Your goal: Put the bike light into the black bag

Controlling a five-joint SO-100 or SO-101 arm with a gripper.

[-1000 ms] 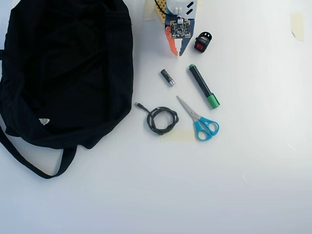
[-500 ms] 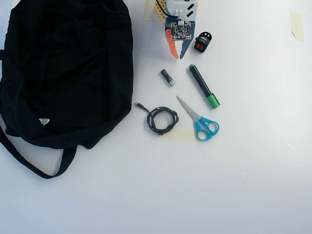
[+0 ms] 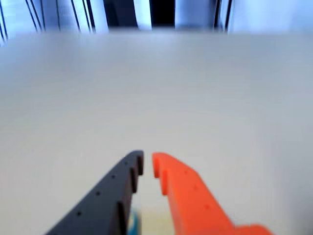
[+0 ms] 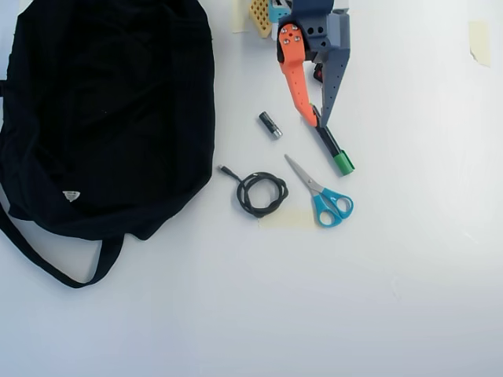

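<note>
In the overhead view the black bag [image 4: 102, 118] lies floppy over the left side, its strap looping toward the front. My gripper [image 4: 317, 122] reaches down the view from the top edge, orange finger [image 4: 297, 78] on the left and grey finger on the right. The tips almost meet above the black marker, with nothing between them. The bike light lies under the gripper's body; only a dark sliver [image 4: 317, 73] shows between the finger bases. The wrist view shows the gripper [image 3: 146, 164] over white table, with a bit of the blue scissors and tape between the fingers, but neither bike light nor bag in it.
A black marker with a green cap [image 4: 336, 157] runs out from under the fingertips. A small black-and-silver cylinder [image 4: 269, 124], a coiled black cable [image 4: 261, 194] and blue-handled scissors [image 4: 322, 195] lie mid-table. Tape patches sit at the top right [image 4: 478, 39] and by the scissors.
The arm has swung out from the top edge toward the table's middle. The fingertips went from beside the bike light to above the marker, and the gripper now covers the light.
</note>
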